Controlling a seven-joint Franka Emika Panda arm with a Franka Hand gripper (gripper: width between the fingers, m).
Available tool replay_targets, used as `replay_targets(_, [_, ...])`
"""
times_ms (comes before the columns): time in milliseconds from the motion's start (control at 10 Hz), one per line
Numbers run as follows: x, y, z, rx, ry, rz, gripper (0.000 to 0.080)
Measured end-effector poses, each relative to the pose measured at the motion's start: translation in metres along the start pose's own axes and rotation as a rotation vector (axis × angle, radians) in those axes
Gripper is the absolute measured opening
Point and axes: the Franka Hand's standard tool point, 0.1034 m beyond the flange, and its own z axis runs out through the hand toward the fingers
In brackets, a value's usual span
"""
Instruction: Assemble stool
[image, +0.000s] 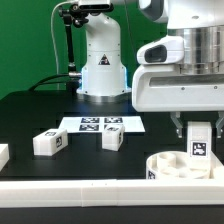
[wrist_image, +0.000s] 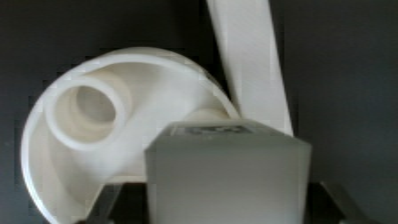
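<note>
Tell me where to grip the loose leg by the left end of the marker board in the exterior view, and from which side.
Probably from above, closing across the middle of the loose leg: it lies flat on the table, its long flat sides parallel and free. The gripper must first release the held leg.

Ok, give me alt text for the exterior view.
The robot's claw holds a white tagged leg upright over the round white seat at the exterior view's lower right. Two more loose legs lie on the black table near the marker board.
</note>
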Motion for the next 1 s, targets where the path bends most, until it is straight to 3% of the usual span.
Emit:
replay_targets(300, [-0.0003,-0.0008,0.0002,0.018,-0.008,0.204,0.034])
replay_targets(500, [0.0029,-0.0001,-0.0008,0.083,-0.016,0.395,0.034])
replay_targets(800, [0.0045,-0.0026,-0.0008,0.144,-0.026,0.746,0.034])
replay_targets(1000, [0.0025,-0.0055,-0.0011,0.159,-0.048,0.882,0.034])
